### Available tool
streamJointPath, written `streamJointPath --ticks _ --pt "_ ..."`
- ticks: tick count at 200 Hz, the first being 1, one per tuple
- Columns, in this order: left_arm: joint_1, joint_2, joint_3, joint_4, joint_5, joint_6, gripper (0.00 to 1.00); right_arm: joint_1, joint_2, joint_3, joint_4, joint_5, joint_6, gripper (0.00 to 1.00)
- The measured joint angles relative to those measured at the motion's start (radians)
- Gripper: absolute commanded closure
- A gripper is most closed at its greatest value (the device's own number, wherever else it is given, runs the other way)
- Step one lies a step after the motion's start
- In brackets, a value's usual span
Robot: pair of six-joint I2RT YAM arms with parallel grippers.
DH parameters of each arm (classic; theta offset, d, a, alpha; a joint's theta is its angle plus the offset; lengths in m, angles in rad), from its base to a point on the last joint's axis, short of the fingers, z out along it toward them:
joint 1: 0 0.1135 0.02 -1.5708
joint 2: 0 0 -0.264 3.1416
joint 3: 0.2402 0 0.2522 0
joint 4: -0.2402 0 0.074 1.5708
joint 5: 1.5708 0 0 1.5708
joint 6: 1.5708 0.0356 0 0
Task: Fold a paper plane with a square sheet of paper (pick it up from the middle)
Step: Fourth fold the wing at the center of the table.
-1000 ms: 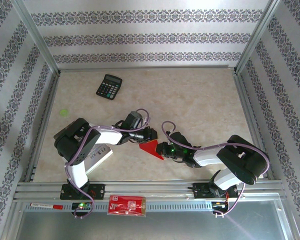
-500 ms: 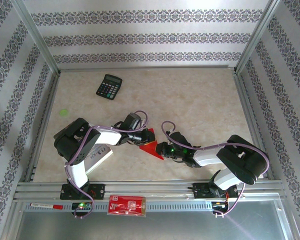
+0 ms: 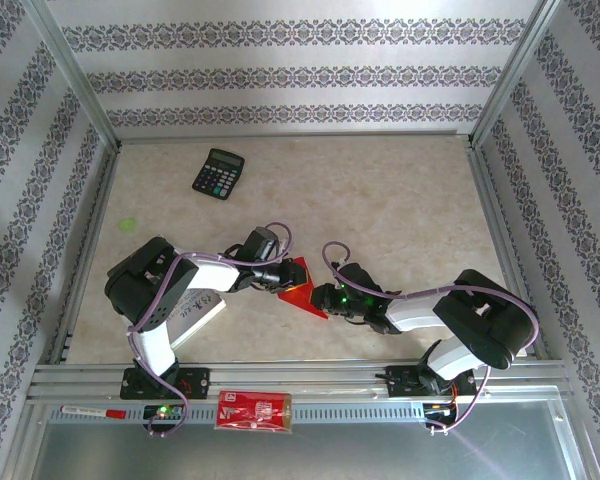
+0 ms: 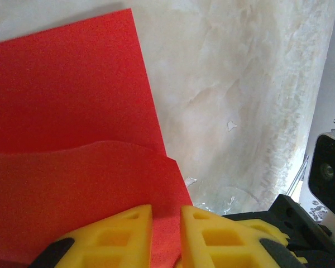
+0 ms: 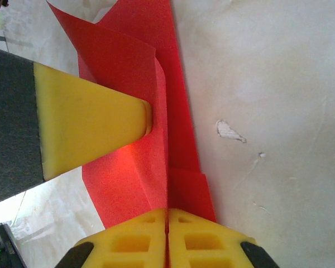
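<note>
Two grippers are on one piece of paper, at the near middle of the worktop (image 3: 400, 200).

Leftmost, a white booklet (image 3: 200, 312) lies under my left arm, out of play.

Left gripper (image 4: 166, 209): the fingers are close together with red paper in the narrow gap. I read that as a press on the paper, not a pinch, but the contact sits at the frame edge, so this is probable, not certain.

Centre: the square sheet of paper (image 3: 302, 288) is partly folded and pointed in outline from above. Part of it lies flat on the worktop and part is lifted.

Right gripper (image 5: 167, 211): the fingers are pressed together with the sheet's near end nipped between them.

Key relation: in the right wrist view the crease runs straight away from the right gripper, so the long axis lies in line with it. A left fingertip (image 5: 139, 120) meets the flap from the side, across that axis. Both arms are equally near, one on each side.

My judgement: the coming move belongs to the right arm, which would draw back while the left stays at the flap.
</note>
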Motion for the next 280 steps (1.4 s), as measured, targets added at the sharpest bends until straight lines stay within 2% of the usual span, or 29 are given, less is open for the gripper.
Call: streamJointPath --ticks 43,118,143,173,196,255,280 --pt "0.004 0.000 -0.014 0.027 0.008 0.000 0.80 0.003 -0.010 0.006 -0.020 0.001 0.000 0.87" --pt "0.005 0.000 -0.015 0.031 0.010 0.000 0.80 0.013 -0.096 0.031 -0.176 0.001 -0.019 0.84" --pt "0.005 0.000 -0.015 0.031 0.010 0.000 0.80 0.013 -0.113 0.031 -0.188 0.000 -0.019 0.86" --pt "0.005 0.000 -0.015 0.031 0.010 0.000 0.80 0.013 -0.114 0.031 -0.199 0.000 -0.019 0.94" --pt "0.005 0.000 -0.016 0.031 0.010 0.000 0.80 0.014 -0.115 0.025 -0.194 0.000 -0.018 0.97" --pt "0.004 0.000 -0.022 0.034 0.026 0.000 0.80 0.051 -0.119 -0.006 -0.164 0.018 -0.018 1.00" --pt "0.004 0.000 -0.022 0.034 0.026 0.000 0.81 0.052 -0.116 -0.011 -0.153 0.019 -0.019 0.97"
